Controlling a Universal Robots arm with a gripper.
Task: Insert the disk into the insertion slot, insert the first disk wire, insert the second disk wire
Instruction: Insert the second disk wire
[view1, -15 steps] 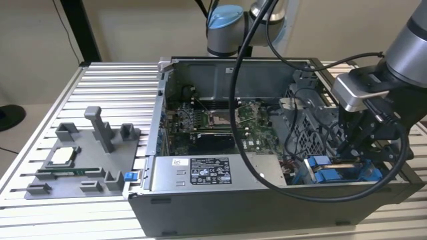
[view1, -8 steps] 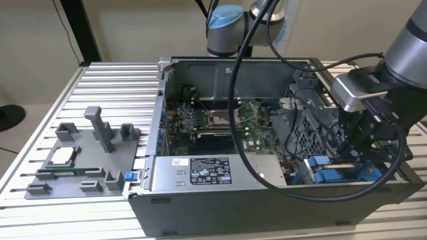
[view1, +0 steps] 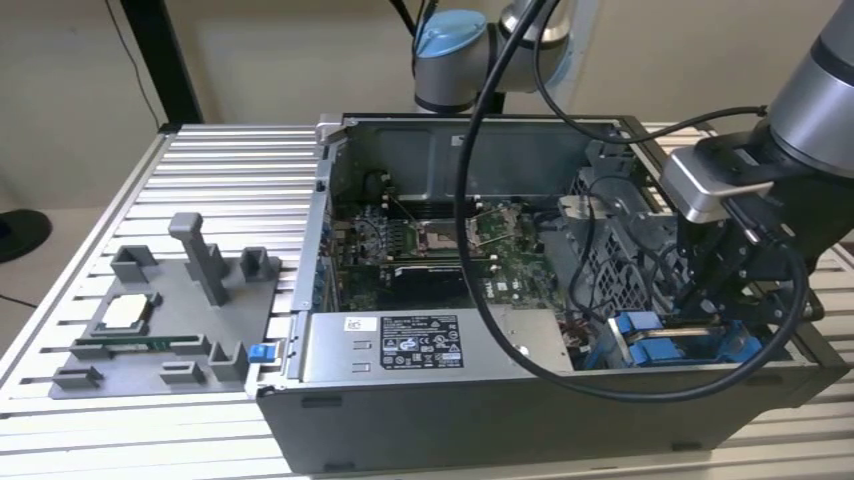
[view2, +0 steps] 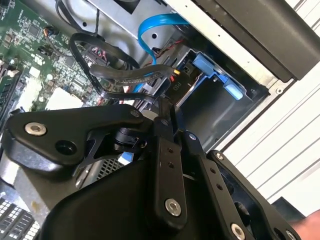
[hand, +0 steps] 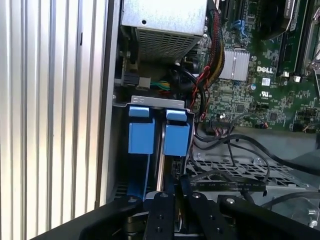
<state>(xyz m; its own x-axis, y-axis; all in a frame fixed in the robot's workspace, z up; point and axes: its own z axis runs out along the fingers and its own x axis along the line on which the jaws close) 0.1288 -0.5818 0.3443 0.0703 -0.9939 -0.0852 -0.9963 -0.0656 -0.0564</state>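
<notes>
The insertion slot (hand: 156, 102) is the grey metal bay at the case's front corner, on the exterior view's right (view1: 627, 322). Two bright blue carrier tabs (hand: 141, 132) stand side by side in it, with a thin silver edge of the disk (hand: 159, 155) between them. My gripper (hand: 172, 189) hangs just over the bay, reaching down into the case (view1: 697, 312). Its fingers stand close together on a flat black disk wire (hand: 230, 186) that runs off toward the motherboard. In the second wrist view the gripper (view2: 165, 102) pinches that black wire (view2: 125, 75) near a blue tab (view2: 205, 64).
The open computer case (view1: 534, 430) lies on a slatted metal table (view1: 227, 170). Inside are the motherboard (view1: 427, 240), a labelled power-supply box (view1: 416, 342), a blue cable (view2: 155, 25) and black wire bundles (hand: 207, 75). A grey fixture (view1: 167, 320) stands on the exterior view's left.
</notes>
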